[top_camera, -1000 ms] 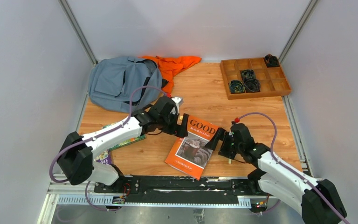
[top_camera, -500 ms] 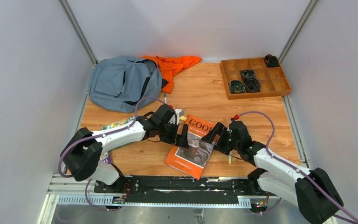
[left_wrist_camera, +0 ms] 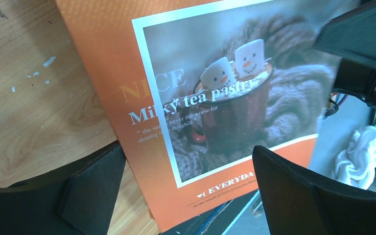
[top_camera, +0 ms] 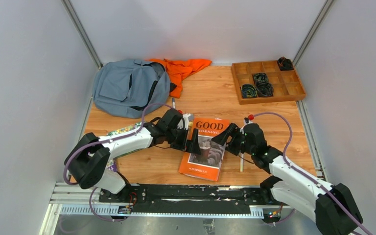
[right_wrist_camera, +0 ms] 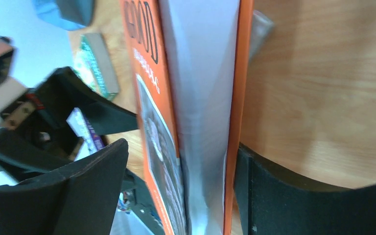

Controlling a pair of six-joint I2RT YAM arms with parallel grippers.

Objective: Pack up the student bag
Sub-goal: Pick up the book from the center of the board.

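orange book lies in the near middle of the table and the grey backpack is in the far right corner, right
Not quite. The student bag lies in the far left corner, next to the orange cloth, as the top external view shows. The orange book does lie in the near middle.

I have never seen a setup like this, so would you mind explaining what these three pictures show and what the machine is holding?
These are two white robot arms bolted at a wooden table's near edge, each ending in a two-finger gripper. The wide picture looks down from above and behind; the other two come from cameras on the wrists. On the table lie a grey-blue student bag, an orange garment, a wooden tray holding dark bundles, some books at the left, and an orange book in the middle. The left gripper hangs open over that book's cover. The right gripper has the book's edge between its jaws; whether it grips is unclear.
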